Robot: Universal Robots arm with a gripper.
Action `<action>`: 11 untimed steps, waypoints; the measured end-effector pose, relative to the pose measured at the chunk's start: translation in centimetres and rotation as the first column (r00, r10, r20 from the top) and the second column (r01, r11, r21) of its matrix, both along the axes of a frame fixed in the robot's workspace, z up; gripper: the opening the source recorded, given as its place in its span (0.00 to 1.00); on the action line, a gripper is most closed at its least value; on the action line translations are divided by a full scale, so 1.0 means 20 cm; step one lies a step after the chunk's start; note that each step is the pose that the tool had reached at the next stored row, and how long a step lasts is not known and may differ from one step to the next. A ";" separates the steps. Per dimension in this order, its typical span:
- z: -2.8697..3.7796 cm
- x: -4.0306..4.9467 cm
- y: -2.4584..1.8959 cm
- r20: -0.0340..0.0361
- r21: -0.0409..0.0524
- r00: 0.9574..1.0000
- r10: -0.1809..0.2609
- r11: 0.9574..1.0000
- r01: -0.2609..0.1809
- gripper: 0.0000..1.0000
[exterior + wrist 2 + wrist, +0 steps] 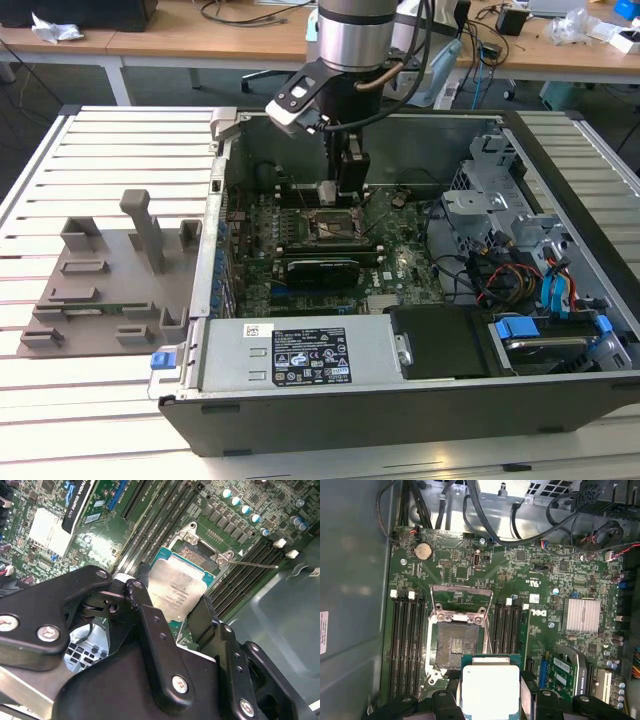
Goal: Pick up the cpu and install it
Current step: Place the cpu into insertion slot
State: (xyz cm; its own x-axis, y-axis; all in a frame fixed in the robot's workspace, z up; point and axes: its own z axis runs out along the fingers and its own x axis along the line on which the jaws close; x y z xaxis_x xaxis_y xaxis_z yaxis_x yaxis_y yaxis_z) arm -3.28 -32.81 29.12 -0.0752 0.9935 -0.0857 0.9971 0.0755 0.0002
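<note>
One cpu (pixel 491 689) is held flat, metal top up, between the two black fingers (pixel 150 622) of the gripper (pixel 342 188). The jaws are closed only as far as the chip's width, one finger against each opposite edge. In both wrist views the cpu is seen raised above the green motherboard (pixel 540 570), at the edge of the open socket (pixel 455 645), and it is not seated there. The socket's dark contact field is left uncovered, and its metal frame (pixel 461 600) is swung up. Memory slots (pixel 407 630) are set on both sides of the socket. In the exterior view, the board is enclosed by the open computer case (pixel 420 415), and a grey holder plate (pixel 110 290) lies on the slatted table (pixel 130 150) to the exterior view's left.
</note>
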 end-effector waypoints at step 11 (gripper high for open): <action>-0.032 0.008 0.000 0.000 0.000 1.000 0.000 1.000 0.000 0.55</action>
State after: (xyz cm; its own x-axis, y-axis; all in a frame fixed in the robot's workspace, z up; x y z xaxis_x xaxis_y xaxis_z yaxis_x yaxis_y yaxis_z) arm -3.11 -32.81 28.49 -0.0751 0.9935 -0.0861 0.9972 0.0754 0.0001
